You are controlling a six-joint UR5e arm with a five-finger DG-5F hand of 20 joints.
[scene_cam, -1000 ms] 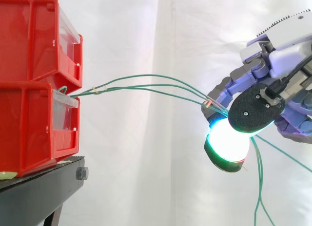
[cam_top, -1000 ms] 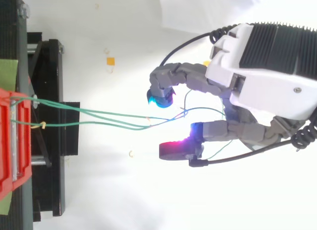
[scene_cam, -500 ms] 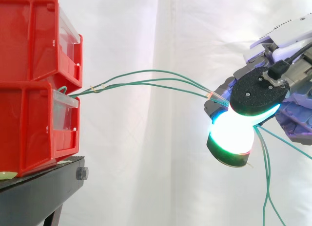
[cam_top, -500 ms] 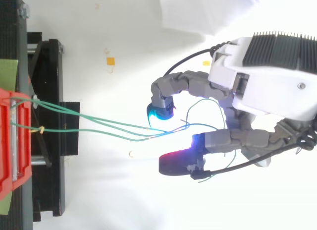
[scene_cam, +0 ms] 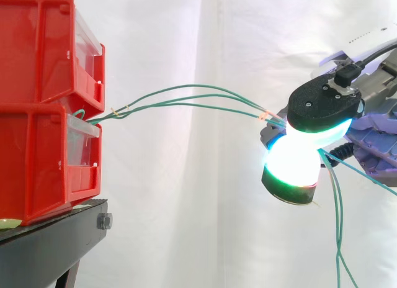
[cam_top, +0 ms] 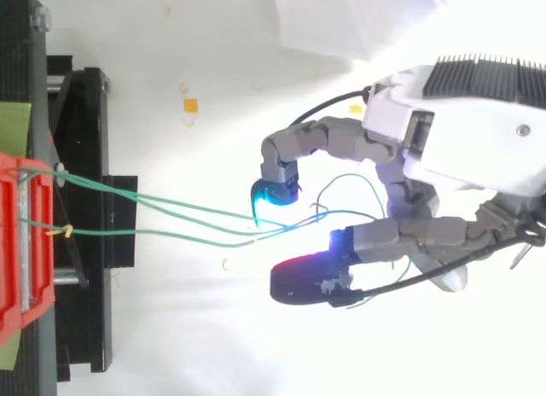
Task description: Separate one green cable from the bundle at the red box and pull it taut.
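Note:
Three green cables (scene_cam: pixel 198 85) leave the gap between the two stacked red boxes (scene_cam: pixel 43 157) and arch rightwards in the side view. A small yellow tie (cam_top: pixel 64 231) sits on one cable close to the box. All three converge at my hand (cam_top: pixel 401 235), which comes in from the right. They pass between a curled finger with a cyan tip (cam_top: pixel 273 191) and another with a magenta pad (cam_top: pixel 303 281). In the side view a black-backed pad (scene_cam: pixel 322 108) sits above a bright white-green one (scene_cam: pixel 291 170), with the cables entering between them. The hand is partly open around the cables.
The red boxes stand on a black stand (scene_cam: pixel 49 244) at the left. Loose cable ends (scene_cam: pixel 338 238) hang down below the hand. A small loop of cable (cam_top: pixel 345 181) lies near the palm. An orange square (cam_top: pixel 189 106) marks the white floor.
The hand has risen a little and turned, taking the cable ends with it. The cables now arch higher between box and hand.

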